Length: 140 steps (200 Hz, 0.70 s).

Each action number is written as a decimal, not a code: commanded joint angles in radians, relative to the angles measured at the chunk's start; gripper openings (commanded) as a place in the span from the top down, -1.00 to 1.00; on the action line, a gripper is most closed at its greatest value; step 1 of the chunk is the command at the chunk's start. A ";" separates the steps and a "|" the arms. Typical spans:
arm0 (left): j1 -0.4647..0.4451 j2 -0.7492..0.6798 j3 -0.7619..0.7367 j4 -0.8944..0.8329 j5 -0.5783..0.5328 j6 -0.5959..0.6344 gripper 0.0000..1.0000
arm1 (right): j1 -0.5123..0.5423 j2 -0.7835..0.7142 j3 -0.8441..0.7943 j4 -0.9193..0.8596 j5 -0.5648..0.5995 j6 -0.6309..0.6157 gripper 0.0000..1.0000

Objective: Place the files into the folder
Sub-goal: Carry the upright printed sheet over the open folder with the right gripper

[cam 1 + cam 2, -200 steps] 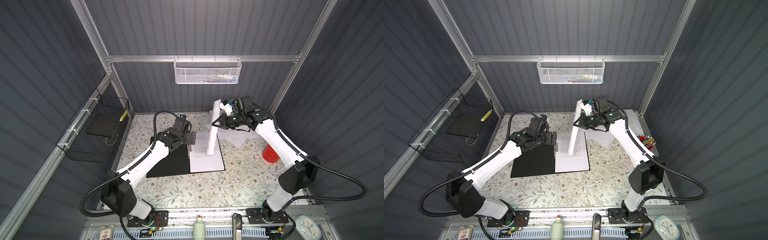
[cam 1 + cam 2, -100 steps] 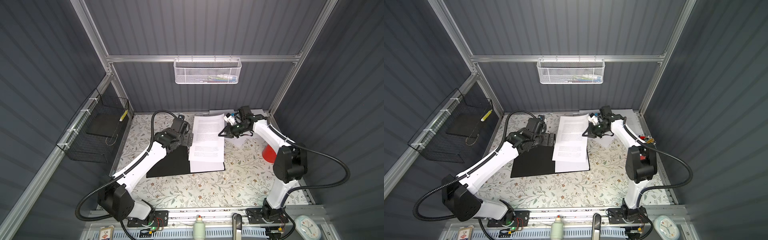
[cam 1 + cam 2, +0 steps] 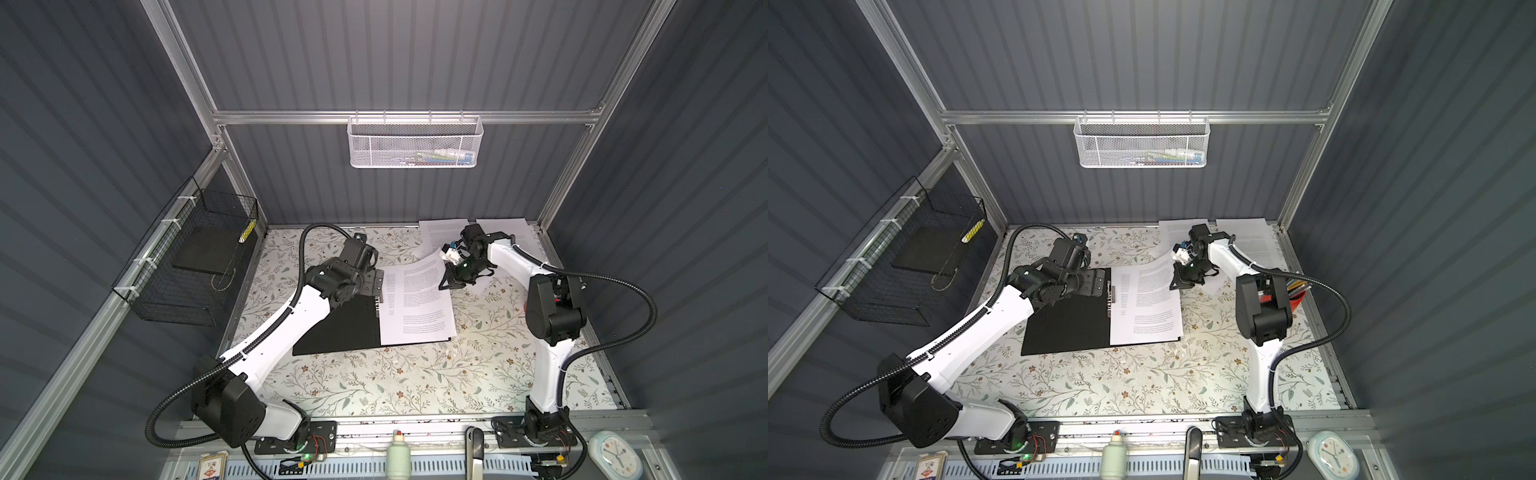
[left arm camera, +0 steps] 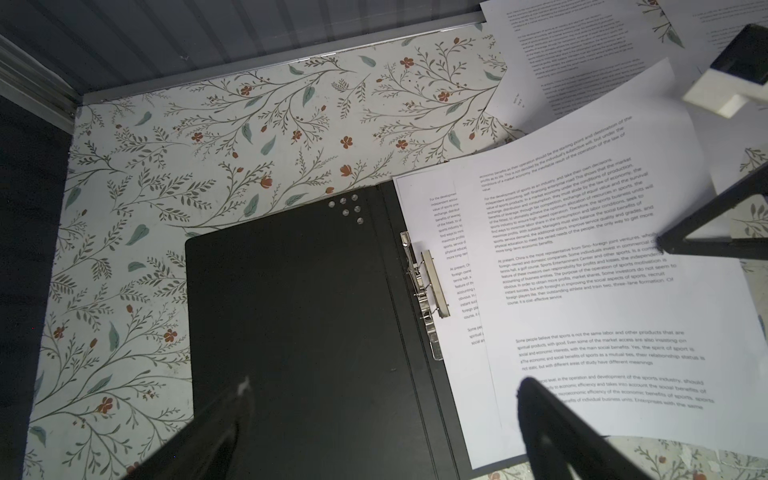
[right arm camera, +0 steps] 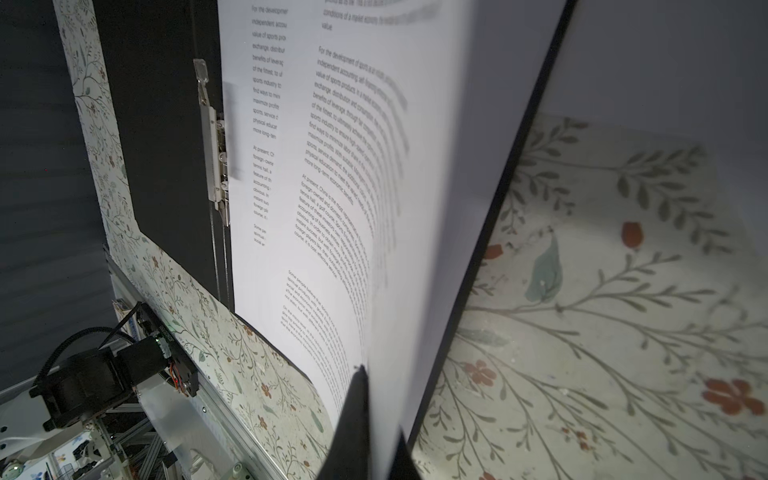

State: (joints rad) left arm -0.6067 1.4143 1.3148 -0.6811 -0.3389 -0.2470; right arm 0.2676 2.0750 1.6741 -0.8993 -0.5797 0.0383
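- Two sheets (image 3: 415,328) lie on the right half of the open folder (image 3: 336,328), which rests black inside up, flat on the table (image 3: 374,386).
- Right gripper (image 3: 444,286) is pinched tight on the right edge of the top sheet (image 4: 582,257); that sheet's far corner lifts and curls off the one beneath.
- The top sheet sits askew on the lower one, shifted toward the right gripper.
- The lower sheet (image 4: 440,232) shows as a strip just beside the clip (image 4: 428,282) on the spine.
- Left gripper (image 3: 377,286) hangs over the folder's far end near the clip, jaws spread wide, nothing in them.
- More sheets (image 3: 440,232) lie loose at the back right of the table, behind the right gripper.
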 commanded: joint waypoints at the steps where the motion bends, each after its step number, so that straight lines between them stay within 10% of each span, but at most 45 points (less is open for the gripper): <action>1: 0.007 0.007 -0.009 -0.022 0.003 -0.017 -0.99 | 0.020 0.028 0.032 -0.036 0.012 -0.037 1.00; 140: 0.008 0.041 -0.020 -0.031 0.020 -0.027 -0.99 | 0.091 0.150 0.196 -0.081 -0.014 -0.035 1.00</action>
State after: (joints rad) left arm -0.6067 1.4441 1.3132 -0.6895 -0.3290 -0.2588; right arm 0.3466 2.2002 1.8473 -0.9401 -0.5774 0.0254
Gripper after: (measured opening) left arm 0.996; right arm 0.043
